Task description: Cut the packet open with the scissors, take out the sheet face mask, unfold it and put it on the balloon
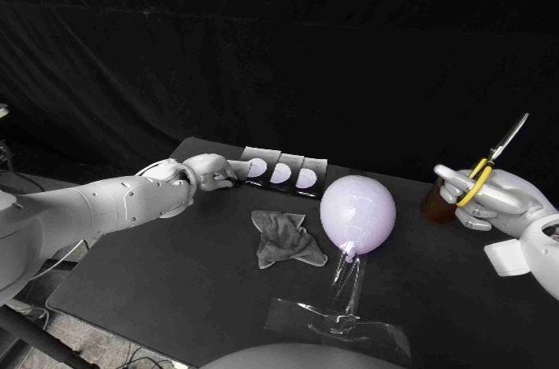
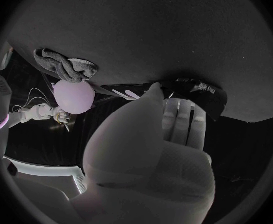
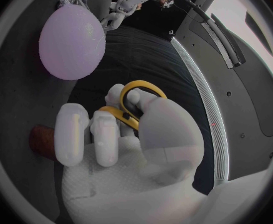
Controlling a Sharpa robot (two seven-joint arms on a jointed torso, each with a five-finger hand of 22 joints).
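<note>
The black packet (image 1: pixel 283 172) with pale half-moon prints is at the table's far side. My left hand (image 1: pixel 208 173) grips its left end, and in the left wrist view the fingers (image 2: pixel 181 115) reach under the packet (image 2: pixel 198 93). My right hand (image 1: pixel 493 201) is raised at the right and holds the yellow-handled scissors (image 1: pixel 485 169), blades pointing up; the handle (image 3: pixel 135 100) sits around its fingers (image 3: pixel 71 134). The pale lilac balloon (image 1: pixel 358 214) stands on a clear stand (image 1: pixel 345 303) between the hands, and also appears as the balloon (image 3: pixel 71 35) and the balloon (image 2: pixel 74 95).
A crumpled grey cloth (image 1: pixel 284 238) lies left of the balloon. A brown cup (image 1: pixel 439 203) stands just behind my right hand. The clear stand's base spreads toward the table's near edge.
</note>
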